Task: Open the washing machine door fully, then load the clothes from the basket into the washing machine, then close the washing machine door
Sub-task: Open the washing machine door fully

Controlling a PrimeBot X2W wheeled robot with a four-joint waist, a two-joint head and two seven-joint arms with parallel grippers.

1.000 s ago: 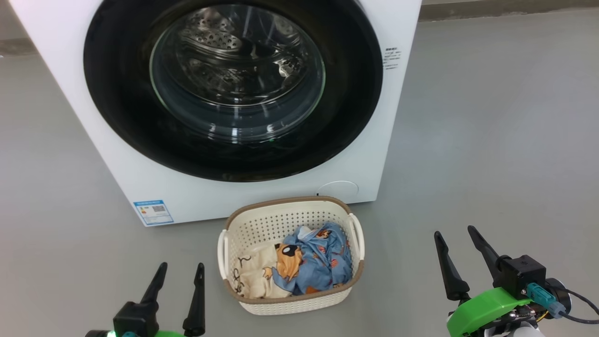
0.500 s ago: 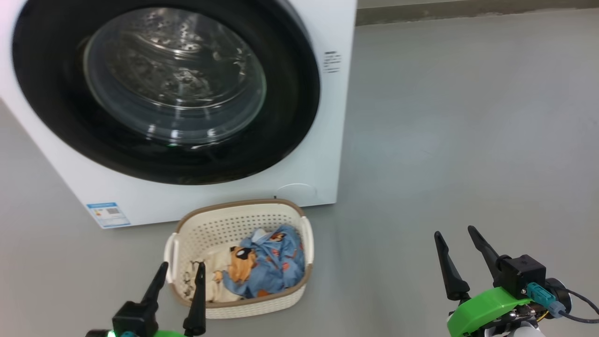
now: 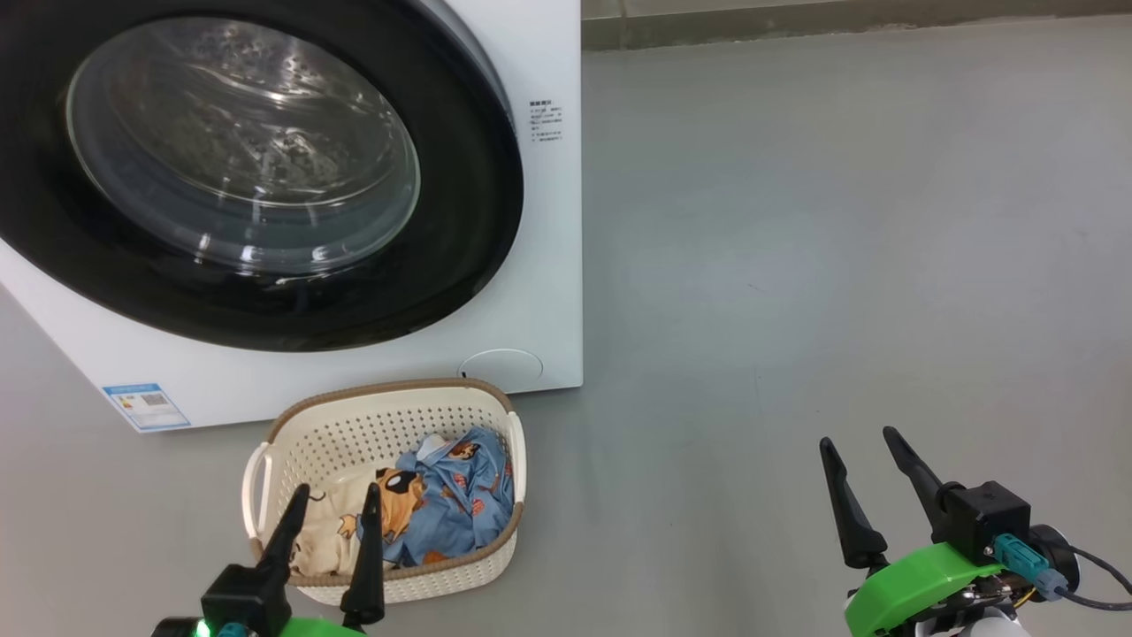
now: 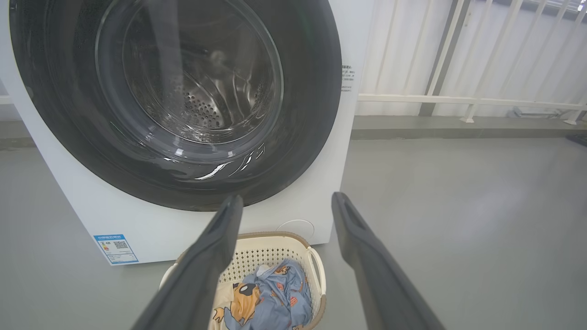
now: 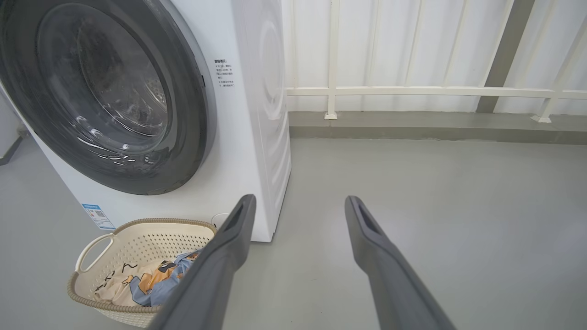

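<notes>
The white washing machine [image 3: 548,265] stands at the upper left of the head view, its round black-rimmed door [image 3: 460,195] shut flat against the front. On the floor before it sits the cream basket [image 3: 305,433], holding the clothes [image 3: 451,504]: a blue dog-print fabric and a cream one. My left gripper [image 3: 334,495] is open at the lower left, its fingers over the basket's near side and apart from it. My right gripper [image 3: 860,438] is open at the lower right over bare floor. The left wrist view shows the door [image 4: 312,105] and the basket [image 4: 316,270] ahead.
Grey floor [image 3: 840,221] stretches to the right of the machine. A white railing [image 5: 412,90] on a low kerb runs along the back. A blue label sticker [image 3: 146,405] marks the machine's lower left front.
The head view has swung to the right, so the machine and basket sit further left in the picture. Both grippers keep their places in the picture and stay open.
</notes>
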